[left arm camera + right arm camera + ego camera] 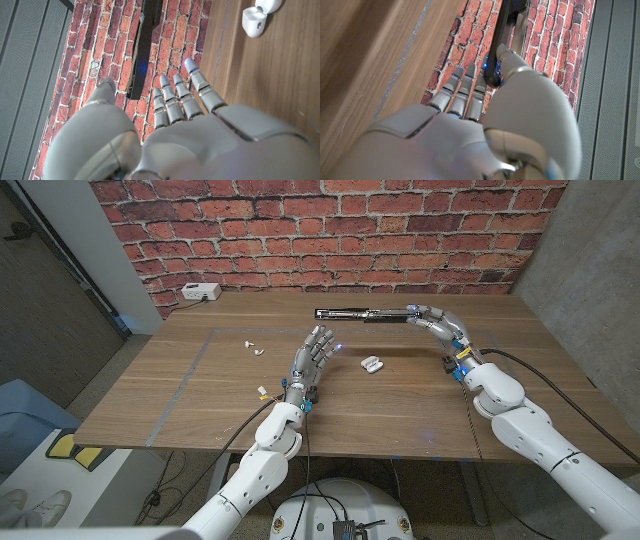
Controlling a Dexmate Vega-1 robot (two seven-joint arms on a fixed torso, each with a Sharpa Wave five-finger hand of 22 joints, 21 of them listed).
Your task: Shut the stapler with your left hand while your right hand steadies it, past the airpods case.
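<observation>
While the stapler was held up in the air above the table, opened out flat in one long dark line in front of the brick wall, the right hand sat at its right-hand end with fingers reaching onto it. Those fingers held the end up; the right wrist view showed the thumb against the dark bar, fingers extended alongside. The left hand hovered mid-table, well short of the stapler, fingers spread and straight, holding nothing. The airpods case sat open just to the right of it, between the two hands and nearer than the stapler. Two small white earbuds lay apart on the left side of the table.

Judged handling: the stapler looked rigid metal and plastic, fairly heavy for its size, hinged, likely to slide or pivot on smooth wood if pushed from one end. Best hold was probably gripping the base near the hinge with the right hand, and the left taking the free arm near its far tip to fold it over. The reach was clear of the light case, which a nudge could knock.
</observation>
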